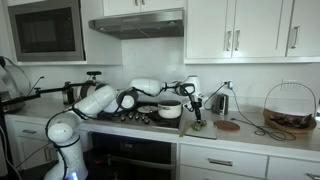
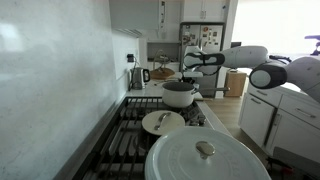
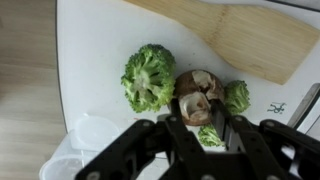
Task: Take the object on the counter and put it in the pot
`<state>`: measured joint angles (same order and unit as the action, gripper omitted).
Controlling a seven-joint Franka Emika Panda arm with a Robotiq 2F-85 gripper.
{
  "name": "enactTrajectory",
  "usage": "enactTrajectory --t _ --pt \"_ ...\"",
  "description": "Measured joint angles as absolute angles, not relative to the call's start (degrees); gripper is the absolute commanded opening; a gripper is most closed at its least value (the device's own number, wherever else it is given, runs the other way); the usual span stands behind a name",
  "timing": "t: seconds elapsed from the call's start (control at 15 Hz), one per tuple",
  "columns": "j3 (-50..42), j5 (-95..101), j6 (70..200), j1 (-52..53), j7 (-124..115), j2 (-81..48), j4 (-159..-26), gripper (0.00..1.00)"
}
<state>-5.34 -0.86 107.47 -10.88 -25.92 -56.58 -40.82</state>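
On the tabletop (image 3: pixel 95 40), well apart from the pot (image 1: pixel 170 109), my pincer (image 3: pixel 210 128) straddles the brown object (image 3: pixel 210 138), jaws half-closed; I cannot tell whether they grip it. Lifting and potting it remain

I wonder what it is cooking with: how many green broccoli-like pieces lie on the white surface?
3. A big floret lies on the left, a small piece lies right of the brown lump, and a tiny piece sits between the fingers of the gripper, which may hide more.
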Motion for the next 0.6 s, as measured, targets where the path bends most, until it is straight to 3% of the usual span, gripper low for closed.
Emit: enactTrajectory --t 0.13,0.27,0.6 --pt "-5.3 -0.9 107.3 -10.9 -25.9 -57.0 -40.4 0.28" --pt "-5.3 -0.9 107.1 -11.0 -25.9 -57.2 -40.1 0.02" --pt "-5.3 -0.9 106.8 -11.0 -25.9 -57.7 -39.0 0.04"
